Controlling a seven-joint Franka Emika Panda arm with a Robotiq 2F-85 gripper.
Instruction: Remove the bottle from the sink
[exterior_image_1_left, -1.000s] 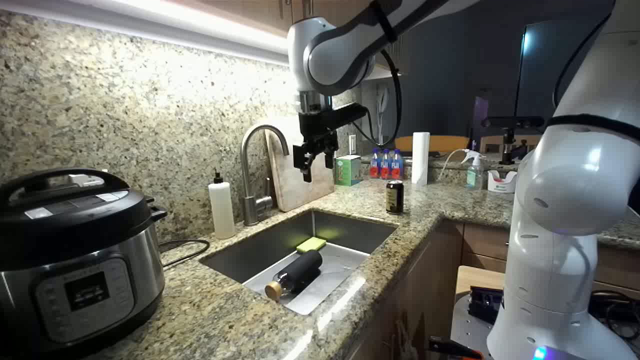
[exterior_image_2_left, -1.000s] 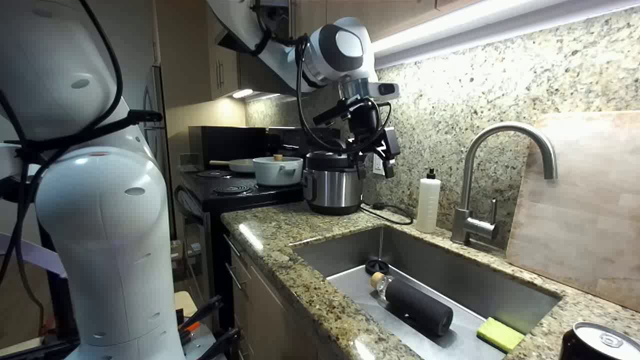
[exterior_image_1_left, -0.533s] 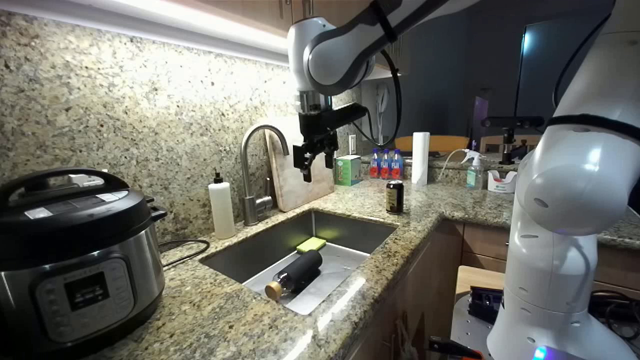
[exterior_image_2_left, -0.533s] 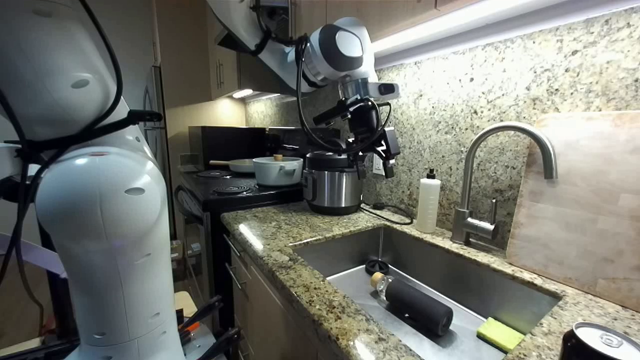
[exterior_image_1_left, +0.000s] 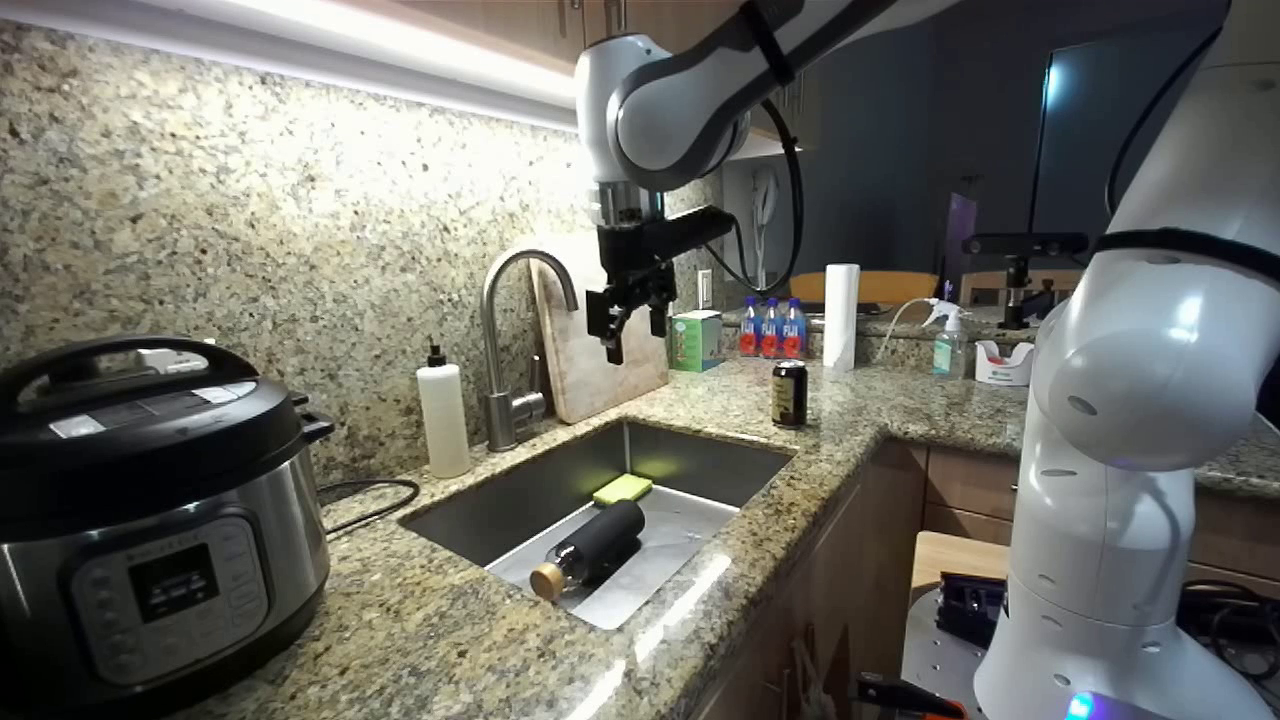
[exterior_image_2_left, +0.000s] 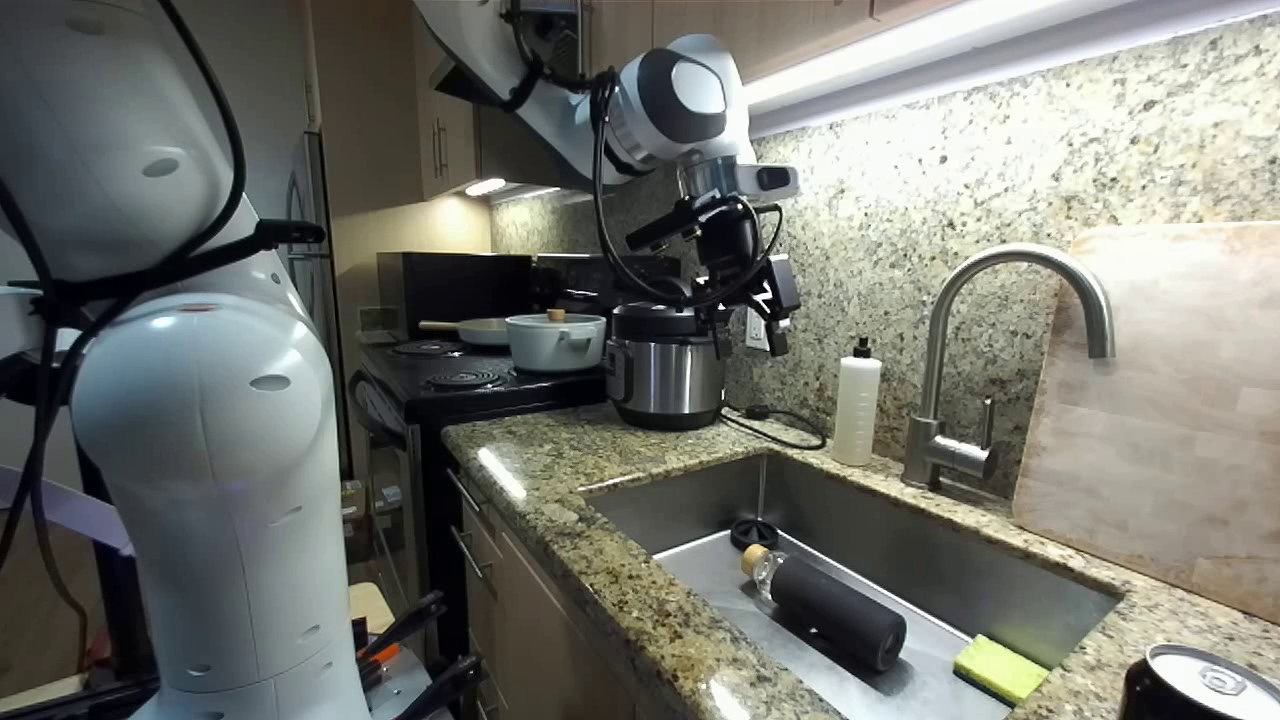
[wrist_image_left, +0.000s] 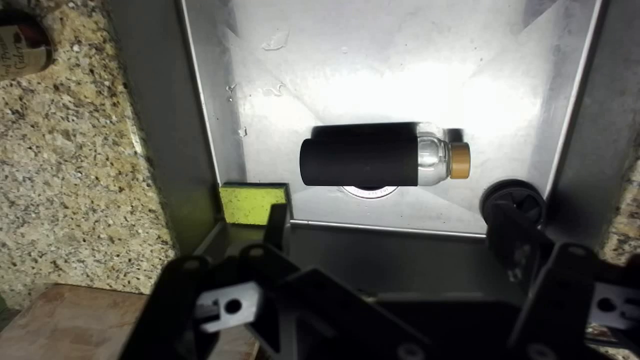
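The dark bottle (exterior_image_1_left: 603, 538) lies on its side on the floor of the stainless-steel sink (exterior_image_1_left: 695, 515). It has a black sleeve, a clear glass neck and a wooden cap, and also shows in an exterior view (exterior_image_2_left: 838, 610). In the wrist view the bottle (wrist_image_left: 360, 162) lies across the middle of the basin, partly covering the round drain (wrist_image_left: 371, 193). My gripper (exterior_image_1_left: 636, 340) hangs well above the sink, pointing down, and also shows in an exterior view (exterior_image_2_left: 750, 342). In the wrist view its fingers (wrist_image_left: 390, 215) are wide apart with nothing between them.
A curved faucet (exterior_image_2_left: 935, 350) and white soap bottle (exterior_image_2_left: 857, 405) stand behind the sink; a cutting board (exterior_image_2_left: 1170, 420) leans there. A yellow-green sponge (wrist_image_left: 252, 204) and black stopper (wrist_image_left: 515, 200) lie in the basin. A can (exterior_image_1_left: 789, 395) and pressure cooker (exterior_image_1_left: 180, 560) flank it.
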